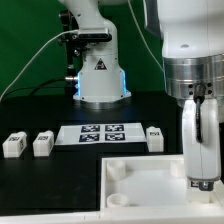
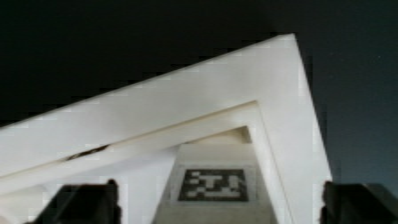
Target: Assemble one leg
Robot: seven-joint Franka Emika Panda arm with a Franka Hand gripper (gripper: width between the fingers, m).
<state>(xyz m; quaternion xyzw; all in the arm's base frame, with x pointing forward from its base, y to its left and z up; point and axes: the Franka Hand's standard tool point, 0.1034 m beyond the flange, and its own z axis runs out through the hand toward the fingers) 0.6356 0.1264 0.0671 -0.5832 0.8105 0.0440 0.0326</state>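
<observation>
In the wrist view a leg (image 2: 217,185), a white post with a black-and-white tag, lies between my gripper's (image 2: 217,208) two dark fingertips (image 2: 82,205), with a gap on each side. The jaws stand wide apart and touch nothing. The leg rests against a corner of the large white panel (image 2: 178,105). In the exterior view my gripper (image 1: 200,182) hangs over the right part of the panel (image 1: 150,190), and that leg shows below the hand. Two more legs (image 1: 14,145) (image 1: 42,144) stand at the exterior view's left, and a third leg (image 1: 154,136) stands beside the marker board.
The marker board (image 1: 100,133) lies on the black table in front of the robot's base (image 1: 98,75). The panel has a raised rim and a round corner socket (image 1: 117,172). A white cable runs along the back left.
</observation>
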